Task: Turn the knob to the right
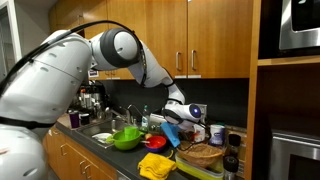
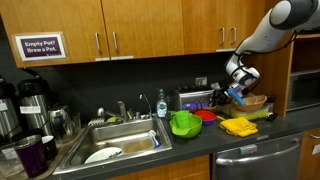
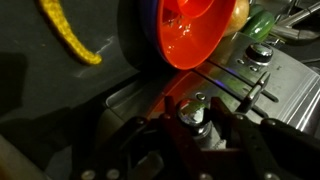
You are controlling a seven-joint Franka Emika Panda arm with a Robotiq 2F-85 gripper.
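The wrist view shows a small shiny metal knob [image 3: 193, 111] on the end of a silver toaster [image 3: 280, 90]. My gripper [image 3: 195, 125] has a dark finger on each side of the knob and looks shut on it. In both exterior views the arm reaches over the counter, with the gripper [image 1: 178, 108] [image 2: 237, 82] at the end of the toaster [image 2: 197, 99]. The knob itself is hidden in the exterior views.
A red bowl [image 3: 195, 35] [image 2: 205, 115] lies close to the toaster. A green bowl [image 2: 184, 123] [image 1: 126, 137], a yellow cloth [image 2: 238, 126] [image 1: 155, 165] and a wicker basket [image 2: 255, 102] crowd the counter. The sink [image 2: 120, 140] holds dishes, and cabinets hang overhead.
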